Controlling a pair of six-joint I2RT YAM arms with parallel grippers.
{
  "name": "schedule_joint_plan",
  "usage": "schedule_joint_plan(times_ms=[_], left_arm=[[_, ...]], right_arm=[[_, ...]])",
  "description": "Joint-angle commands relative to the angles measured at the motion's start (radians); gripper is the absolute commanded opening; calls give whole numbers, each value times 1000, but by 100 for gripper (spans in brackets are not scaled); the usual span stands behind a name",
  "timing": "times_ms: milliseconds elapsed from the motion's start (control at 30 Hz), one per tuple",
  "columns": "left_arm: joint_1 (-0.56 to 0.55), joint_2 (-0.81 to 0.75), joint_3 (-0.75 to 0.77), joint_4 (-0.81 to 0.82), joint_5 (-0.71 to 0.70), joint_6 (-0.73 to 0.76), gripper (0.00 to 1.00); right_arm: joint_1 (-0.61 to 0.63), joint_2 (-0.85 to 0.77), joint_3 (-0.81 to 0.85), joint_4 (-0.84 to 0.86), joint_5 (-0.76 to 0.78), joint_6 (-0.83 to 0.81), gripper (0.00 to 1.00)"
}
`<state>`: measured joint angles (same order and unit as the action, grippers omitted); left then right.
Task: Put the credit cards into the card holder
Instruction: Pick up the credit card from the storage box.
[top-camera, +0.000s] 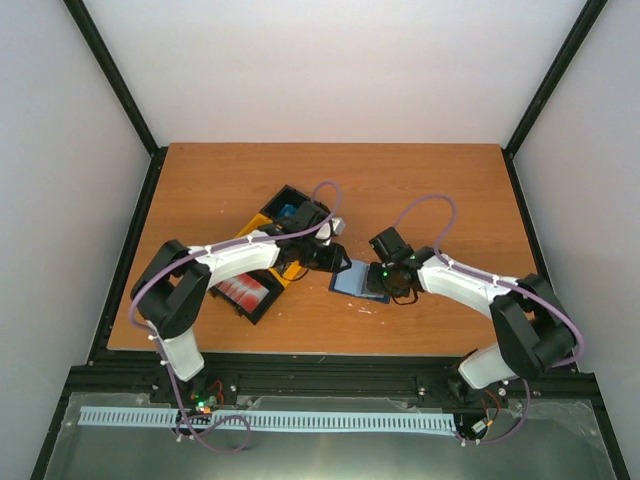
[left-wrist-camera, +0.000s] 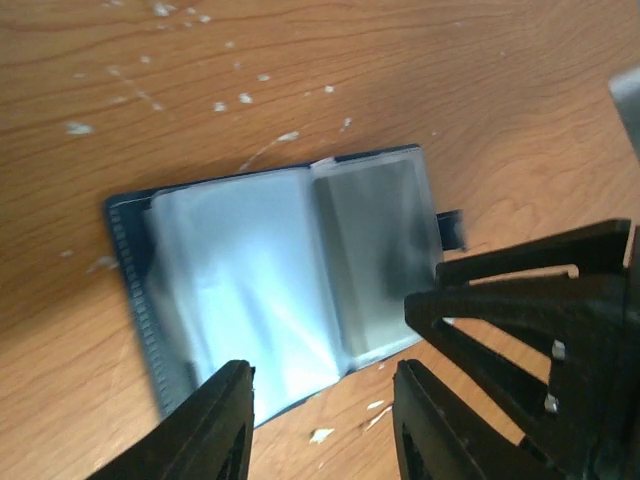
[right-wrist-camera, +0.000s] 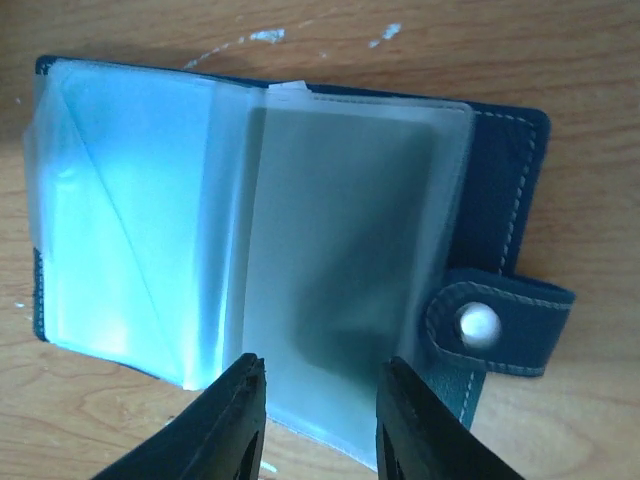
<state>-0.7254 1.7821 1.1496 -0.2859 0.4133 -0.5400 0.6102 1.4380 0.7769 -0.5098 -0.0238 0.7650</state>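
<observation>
Blue card holder (right-wrist-camera: 260, 230), just one, lies open.

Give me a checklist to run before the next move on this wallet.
1. Wallet lying open: ok.
2. Facing sleeves free of cards: ok.
3. A card held in a gripper: not ok. The left gripper and right gripper are both open and empty.
4. Cards within reach: likely ok. The red ones lie in the bin.
5. Sleeve mouth parted for a card: cannot tell.
6. Tab clear of the sleeves: ok.
</observation>
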Motion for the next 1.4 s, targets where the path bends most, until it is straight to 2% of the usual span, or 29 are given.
schedule_joint_plan(times_ms=[0,233,367,433,667,767,933,1100,1367], left_arm=[[23,-112,-1,-56,-80,15,43],[90,-231,4,-185,-130,25,46],[108,-318,-21,-336,-216,1,60],[112,-385,-63,-413,-266,-19,64],[155,-529,-176,-619,-359,-74,68],[170,-535,-236,-628,-389,-66,72],[217,-475,-269,-582,-400,-21,65],[291,-424,-281,-531,-356,-8,60],[300,-324,-271,-507,-362,-17,58]], right_arm=[[2,66,59,-35,0,-51,36],[2,149,137,-94,46,-87,41],[3,116,188,-124,68,-107,44],[3,86,215,-144,75,-117,46],[63,67,276,-133,16,-161,47],[120,90,274,-77,-33,-169,47],[222,154,272,35,-99,-181,47],[299,228,327,48,-86,-200,47],[341,387,463,37,-56,-219,46]])
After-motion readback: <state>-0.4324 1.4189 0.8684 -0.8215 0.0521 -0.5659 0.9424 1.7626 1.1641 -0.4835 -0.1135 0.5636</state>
